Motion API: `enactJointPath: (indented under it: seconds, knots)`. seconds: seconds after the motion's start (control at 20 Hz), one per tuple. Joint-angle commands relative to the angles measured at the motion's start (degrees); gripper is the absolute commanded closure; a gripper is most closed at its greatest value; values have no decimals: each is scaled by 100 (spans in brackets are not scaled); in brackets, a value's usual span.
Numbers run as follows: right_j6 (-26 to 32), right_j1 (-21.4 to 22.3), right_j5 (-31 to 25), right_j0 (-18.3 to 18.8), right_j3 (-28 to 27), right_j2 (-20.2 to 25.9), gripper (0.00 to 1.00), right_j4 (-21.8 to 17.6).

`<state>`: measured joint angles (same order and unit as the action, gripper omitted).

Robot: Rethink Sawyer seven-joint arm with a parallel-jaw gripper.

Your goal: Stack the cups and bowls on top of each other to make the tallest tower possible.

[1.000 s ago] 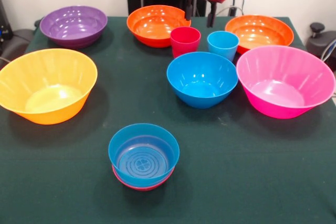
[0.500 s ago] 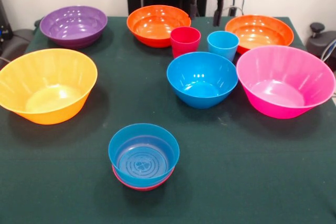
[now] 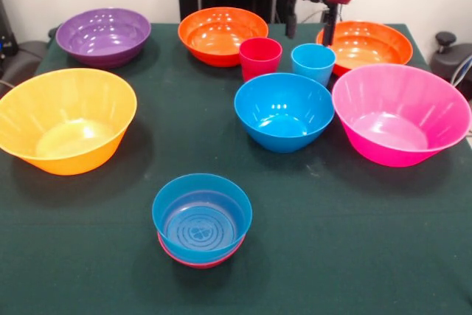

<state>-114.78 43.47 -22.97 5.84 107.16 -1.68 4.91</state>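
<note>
The green table [image 3: 310, 271] is carrying one start: a small blue bowl [image 3: 201, 216] nesting in a small red bowl [image 3: 198, 260] near the front. Both cups [image 3: 259, 57] and six bowls are standing unstacked. The end effector [image 3: 310, 23] is hovering empty, fingers apart, above the blue cup [image 3: 313, 62].

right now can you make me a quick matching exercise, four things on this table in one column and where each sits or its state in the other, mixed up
Things:
1. small blue bowl
2. red cup
3. purple bowl
4. gripper

Places or states:
A. open, above the table beside an orange bowl
B. nested in a small red bowl
C. far corner, alone
D. upright next to the light blue cup

Pairs: 1-B, 2-D, 3-C, 4-A
</note>
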Motion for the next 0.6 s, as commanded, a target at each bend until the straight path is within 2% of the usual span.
enactJointPath:
  seconds: [0.05,0.6]
  knots:
    - [370,-466,-453,28,-463,692,0,-522]
    - [463,-514,-641,105,-577,804,0,-870]
